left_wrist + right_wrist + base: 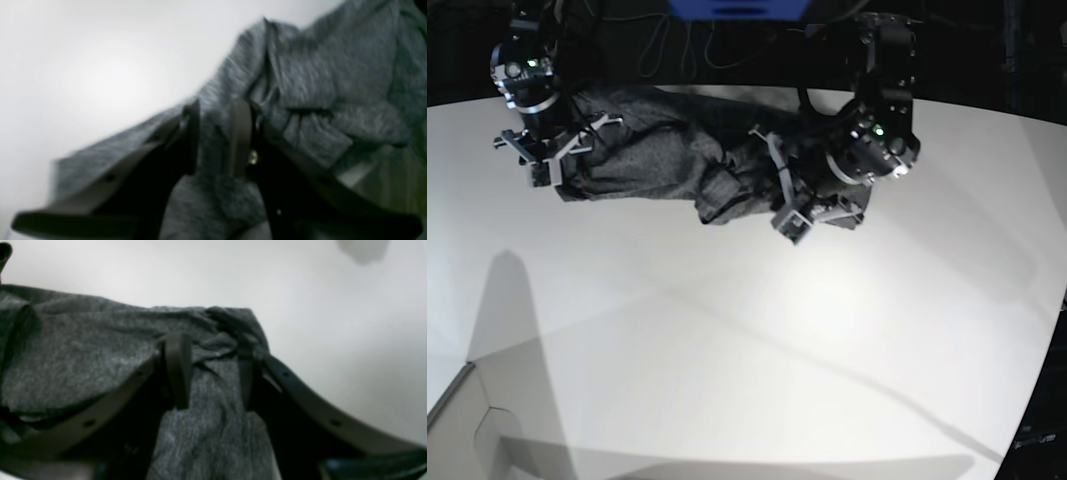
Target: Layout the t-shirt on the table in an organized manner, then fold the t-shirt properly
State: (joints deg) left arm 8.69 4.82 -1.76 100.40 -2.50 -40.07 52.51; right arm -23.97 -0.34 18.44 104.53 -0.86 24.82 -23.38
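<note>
Both arms low over table (727, 340); left gripper (217, 136) and right gripper (210, 370) pinching t-shirt (657, 160).

Left gripper (215, 133) fingers narrowly parted, right gripper (213, 370) fingers wider apart, both arms low

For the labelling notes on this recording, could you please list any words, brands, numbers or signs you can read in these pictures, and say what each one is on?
None: no readable text shows in any view.
t-shirt: plain heather grey knit, no print or tag visible.
table: bare white, unmarked.
left gripper and right gripper: dark and blurred, no lettering legible.
Blue panel at the top of the base view: no characters can be made out.
</note>
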